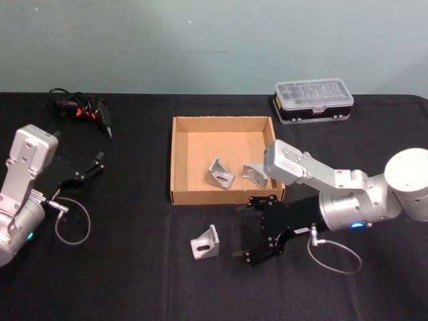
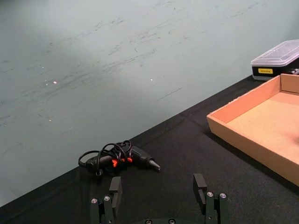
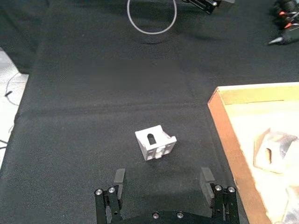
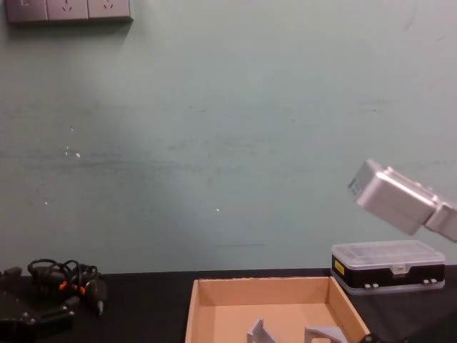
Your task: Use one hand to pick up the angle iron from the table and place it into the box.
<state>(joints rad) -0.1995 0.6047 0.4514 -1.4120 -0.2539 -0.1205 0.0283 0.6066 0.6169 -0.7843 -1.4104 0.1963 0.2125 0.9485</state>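
In the head view a black case (image 1: 313, 101) with a clear lid lies at 1 o'clock and a black corded tool (image 1: 83, 107), cable bunched, at 10 o'clock. In the chest view 3 grey socket plates (image 4: 68, 8) sit on the wall (image 4: 228, 143) at 11 o'clock.

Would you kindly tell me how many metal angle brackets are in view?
3. Two brackets lie side by side inside the box, toward its front right. The third sits on the table before the box, facing the open right gripper. The right arm could hide another.
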